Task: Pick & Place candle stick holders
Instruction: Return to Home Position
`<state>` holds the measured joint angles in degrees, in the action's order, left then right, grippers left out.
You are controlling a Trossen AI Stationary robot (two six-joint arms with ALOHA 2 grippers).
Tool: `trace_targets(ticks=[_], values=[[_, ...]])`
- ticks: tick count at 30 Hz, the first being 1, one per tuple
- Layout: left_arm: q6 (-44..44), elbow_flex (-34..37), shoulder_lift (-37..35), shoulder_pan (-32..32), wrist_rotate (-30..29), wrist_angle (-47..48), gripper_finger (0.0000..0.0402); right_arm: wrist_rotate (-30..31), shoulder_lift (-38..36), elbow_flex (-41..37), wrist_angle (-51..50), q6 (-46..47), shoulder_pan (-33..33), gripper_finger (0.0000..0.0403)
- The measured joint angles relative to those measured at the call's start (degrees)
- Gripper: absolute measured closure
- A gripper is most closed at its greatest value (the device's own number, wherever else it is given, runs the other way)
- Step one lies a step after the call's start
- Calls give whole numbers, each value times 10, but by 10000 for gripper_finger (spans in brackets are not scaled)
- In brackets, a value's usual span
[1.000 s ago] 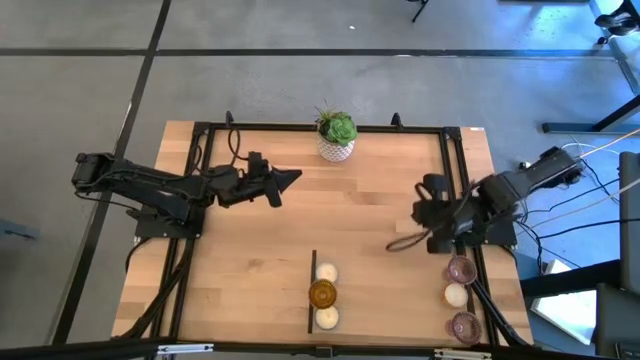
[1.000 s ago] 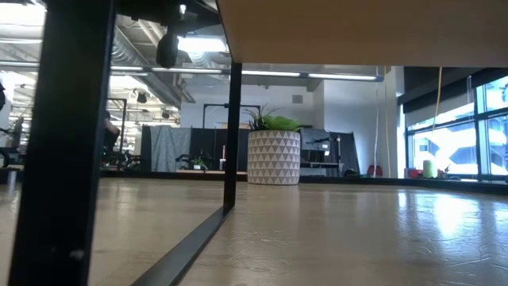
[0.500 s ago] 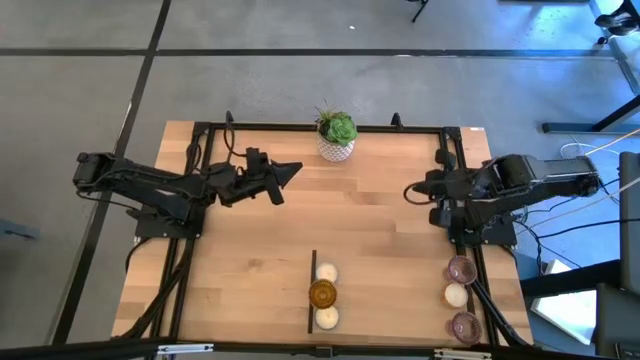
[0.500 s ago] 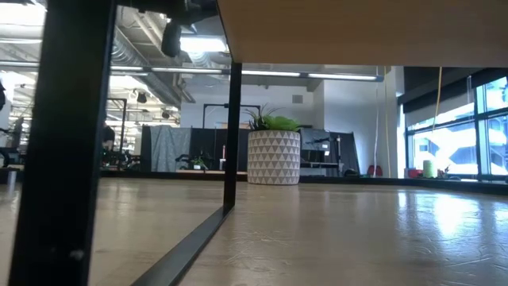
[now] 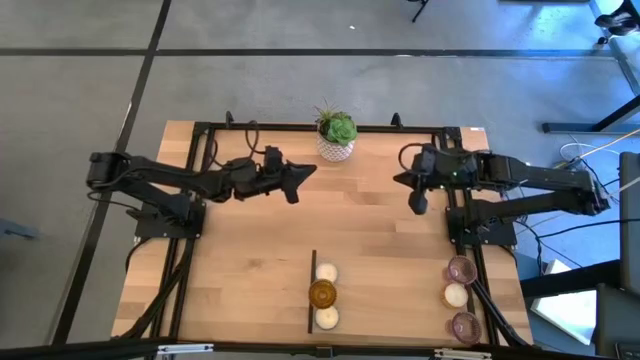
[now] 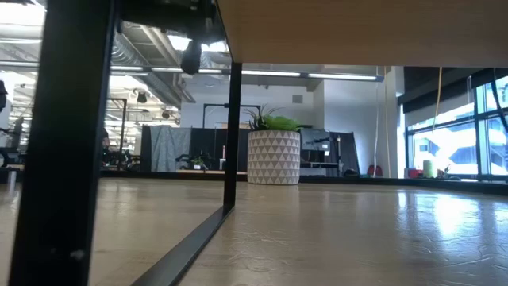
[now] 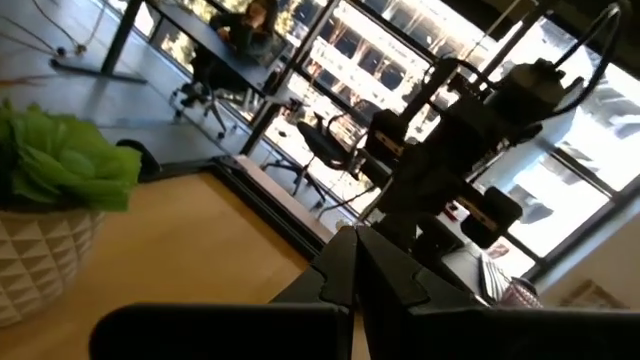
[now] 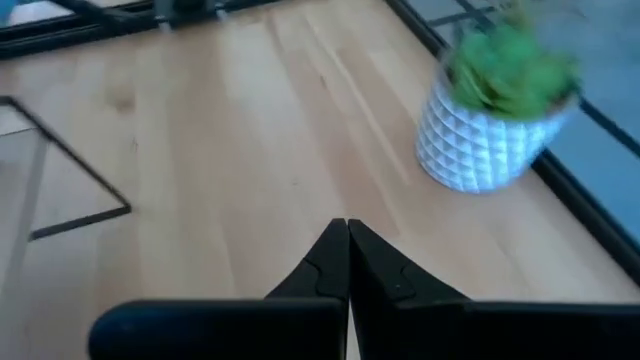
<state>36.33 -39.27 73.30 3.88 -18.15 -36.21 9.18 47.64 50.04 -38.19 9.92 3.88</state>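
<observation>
Apparently done: both arms empty, six holders down

Left gripper hangs over the far half of the table, just left of the plant pot. Left wrist view shows its fingers pressed together on nothing. I read it as parked clear of the work, not reaching.

The centre group stands in a straight line at the near edge, just beside a thin black bar: far cream holder, amber holder, near cream holder. Amber in the middle looks like deliberate symmetry.

Right gripper hangs over the far right of the table, well apart from every holder, jaws together and empty.

The right group lines the near right edge in the same pattern: far mauve holder, right cream holder, near mauve holder.

Count: 6 holders (1 amber, 2 mauve, 3 cream), 1 pot, 2 grippers.
</observation>
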Motion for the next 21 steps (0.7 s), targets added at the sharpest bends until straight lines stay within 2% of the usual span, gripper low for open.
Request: trace_targets(ticks=[2,8,13,21], values=[[3,0,7,8,23,1,398,0,-11,-14,-1,15,11,403],[-72,0,10,37,96,0,398,17,-86,-67,-6,94,21,403],[-73,0,10,72,153,-1,398,20,-177,-115,-2,152,4,403],[-70,0,10,114,229,-1,398,30,-304,-172,-6,178,-24,403]])
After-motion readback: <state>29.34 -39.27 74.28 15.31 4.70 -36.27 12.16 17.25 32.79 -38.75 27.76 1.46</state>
